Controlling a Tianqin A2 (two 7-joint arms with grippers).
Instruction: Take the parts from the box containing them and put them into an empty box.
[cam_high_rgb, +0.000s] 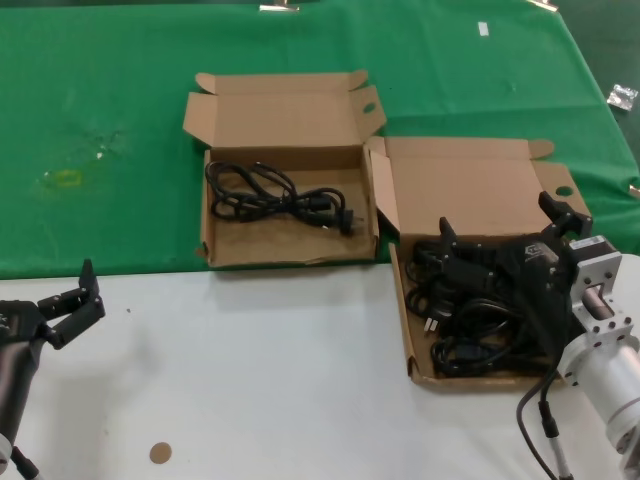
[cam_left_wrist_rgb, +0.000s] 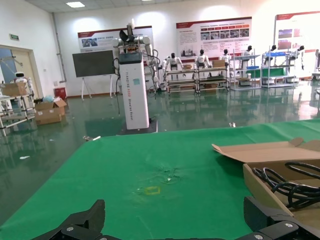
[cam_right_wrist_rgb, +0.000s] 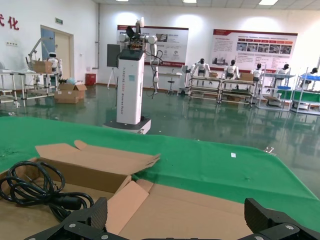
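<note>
Right end effector (cam_high_rgb: 500, 240): fingers spread, empty, low over the power cords (cam_high_rgb: 470, 320) heaped in the right-hand box (cam_high_rgb: 408, 330). Advice: pinch one bundle only. Left-hand box (cam_high_rgb: 290, 252): one cord. Left end effector (cam_high_rgb: 75, 300): spread, parked over the worktop (cam_high_rgb: 280, 370).

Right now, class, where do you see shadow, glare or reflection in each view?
Head view: even light, faint shadow in the left box; right gripper, over the right box, blends into dark cords; left gripper idle at near left. Left wrist view: glossy floor mirrors the posters. Right wrist view: same sheen.
</note>
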